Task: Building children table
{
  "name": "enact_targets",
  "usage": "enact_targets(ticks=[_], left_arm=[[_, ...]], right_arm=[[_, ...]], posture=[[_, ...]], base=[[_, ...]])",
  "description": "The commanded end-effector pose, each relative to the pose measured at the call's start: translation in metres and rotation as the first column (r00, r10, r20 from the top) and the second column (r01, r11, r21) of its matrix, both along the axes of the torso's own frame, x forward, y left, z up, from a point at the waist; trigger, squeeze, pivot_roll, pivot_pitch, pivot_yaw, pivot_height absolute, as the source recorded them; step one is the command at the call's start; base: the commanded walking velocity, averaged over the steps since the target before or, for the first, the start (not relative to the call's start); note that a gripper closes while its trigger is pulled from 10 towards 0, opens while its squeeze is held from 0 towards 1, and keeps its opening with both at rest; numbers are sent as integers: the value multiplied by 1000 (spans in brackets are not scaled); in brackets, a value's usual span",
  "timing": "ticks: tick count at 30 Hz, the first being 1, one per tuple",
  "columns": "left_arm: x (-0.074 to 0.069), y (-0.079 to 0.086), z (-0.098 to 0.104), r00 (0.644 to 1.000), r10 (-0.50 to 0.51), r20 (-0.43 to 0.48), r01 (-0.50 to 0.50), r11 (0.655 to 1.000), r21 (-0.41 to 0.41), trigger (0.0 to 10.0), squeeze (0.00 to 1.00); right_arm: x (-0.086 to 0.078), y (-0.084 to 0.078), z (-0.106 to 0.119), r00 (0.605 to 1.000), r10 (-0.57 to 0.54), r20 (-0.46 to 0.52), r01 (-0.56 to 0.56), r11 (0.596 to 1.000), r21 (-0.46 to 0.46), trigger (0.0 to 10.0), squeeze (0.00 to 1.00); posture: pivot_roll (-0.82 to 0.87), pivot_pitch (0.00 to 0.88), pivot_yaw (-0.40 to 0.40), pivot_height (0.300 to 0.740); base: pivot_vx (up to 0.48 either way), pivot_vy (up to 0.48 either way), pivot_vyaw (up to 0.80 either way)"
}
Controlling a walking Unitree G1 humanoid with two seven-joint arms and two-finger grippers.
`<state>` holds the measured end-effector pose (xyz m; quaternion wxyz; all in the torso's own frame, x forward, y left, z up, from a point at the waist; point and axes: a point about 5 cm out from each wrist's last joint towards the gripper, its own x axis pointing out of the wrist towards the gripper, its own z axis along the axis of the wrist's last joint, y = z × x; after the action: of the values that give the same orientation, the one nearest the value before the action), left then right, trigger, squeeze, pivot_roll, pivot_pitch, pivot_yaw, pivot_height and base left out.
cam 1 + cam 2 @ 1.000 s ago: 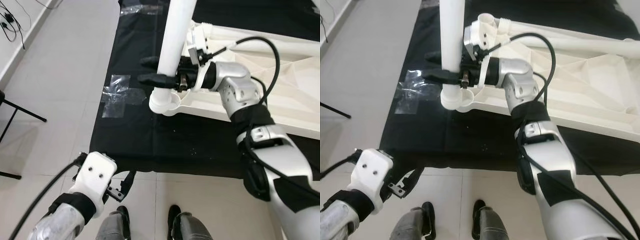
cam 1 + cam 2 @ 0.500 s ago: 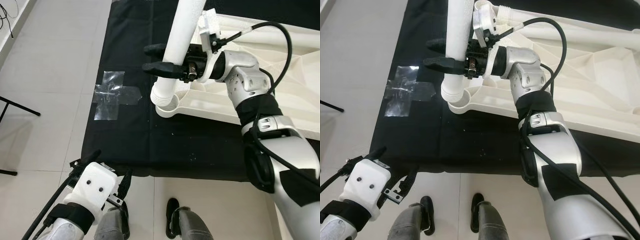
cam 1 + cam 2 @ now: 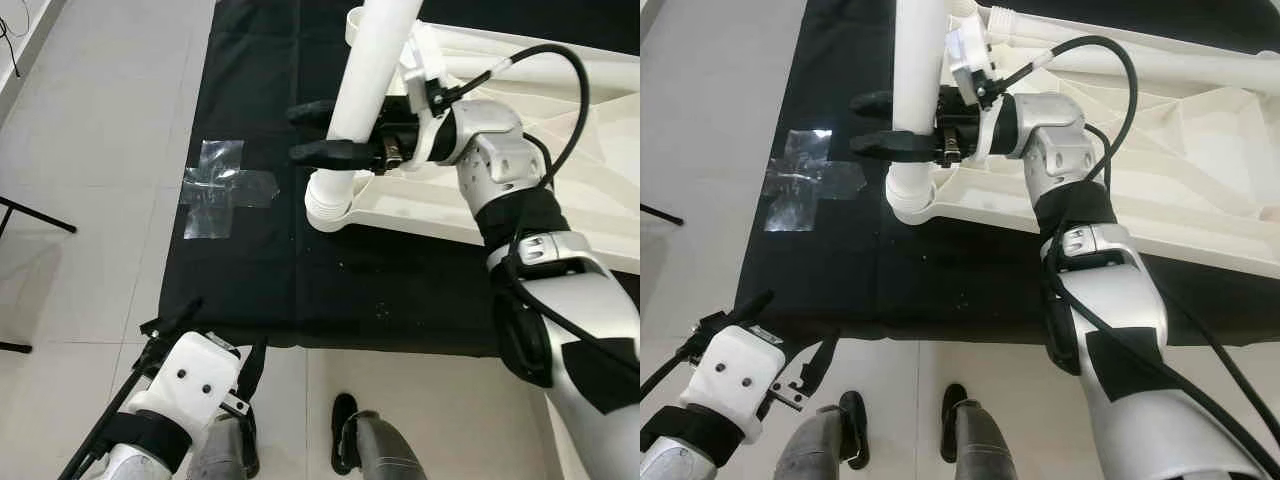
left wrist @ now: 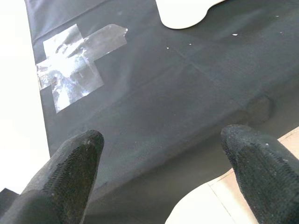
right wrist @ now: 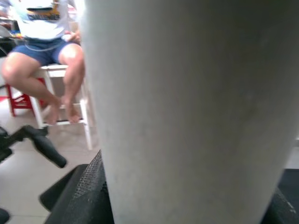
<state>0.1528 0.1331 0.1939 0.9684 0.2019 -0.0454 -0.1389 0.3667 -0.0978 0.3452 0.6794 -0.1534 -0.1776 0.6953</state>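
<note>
Right gripper (image 3: 322,132) jaws clamp the leg (image 3: 365,75) upright, its threaded end at the corner socket (image 3: 330,212) of the upturned top (image 3: 560,190) on the mat (image 3: 250,270). Leg prob not screwed home yet; other legs lie loose. Left gripper (image 4: 163,154) idle, jaws wide

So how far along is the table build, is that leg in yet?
Done: the white tabletop lies underside up on the black mat. In hand: the right pincer grips a white leg upright, its threaded end at the corner socket; whether it is seated is unclear. Another leg lies on the tabletop. The left pincer hangs idle.
</note>
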Motion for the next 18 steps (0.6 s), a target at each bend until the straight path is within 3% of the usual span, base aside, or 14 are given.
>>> enact_targets(ticks=[1,12,18], left_arm=[[-2,-1,-7,1000,1,-28,-1,1000,1,10000,0],[-3,-2,-7,1000,2,-19,-2,1000,4,10000,0],[-3,-1,-7,1000,4,-14,-4,1000,8,10000,0]], right_arm=[[4,4,-15,999,-25,-34,23,999,-49,10000,0],[2,3,-15,998,16,-53,-20,997,-74,10000,0],[0,1,-18,997,54,-64,-63,987,-150,10000,0]], posture=[[73,428,-71,740],[72,428,-76,740],[69,433,-76,740]], base=[[0,0,0],[0,0,0],[0,0,0]])
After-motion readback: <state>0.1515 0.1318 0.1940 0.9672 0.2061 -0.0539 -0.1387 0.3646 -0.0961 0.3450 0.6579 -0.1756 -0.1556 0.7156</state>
